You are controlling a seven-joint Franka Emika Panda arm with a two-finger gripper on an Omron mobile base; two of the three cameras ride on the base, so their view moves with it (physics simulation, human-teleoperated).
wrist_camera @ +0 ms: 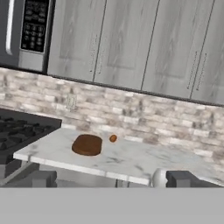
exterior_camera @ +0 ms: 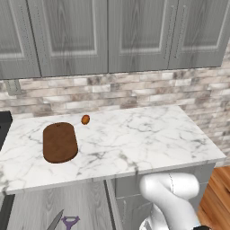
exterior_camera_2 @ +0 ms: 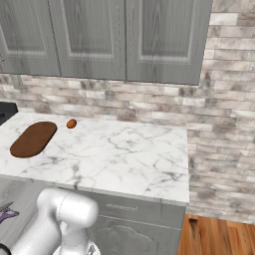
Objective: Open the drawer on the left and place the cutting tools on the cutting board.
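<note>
the drawer (exterior_camera: pixel 54 206) stands pulled out below the left part of the marble counter (exterior_camera: pixel 143 134), and in its grey interior the knife (exterior_camera: pixel 55 221) and the purple peeler (exterior_camera: pixel 70 222) lie just beside each other. up on the counter the dark brown cutting board (exterior_camera: pixel 59 142) lies flat and bare near the left end, with a small orange-brown oval object (exterior_camera: pixel 85 119) near its far right corner, not touching it. in the hand view the gripper (wrist_camera: pixel 109 179) looks toward the counter from well apart, its fingers (wrist_camera: pixel 183 179) spread wide and released, grasping nothing.
</note>
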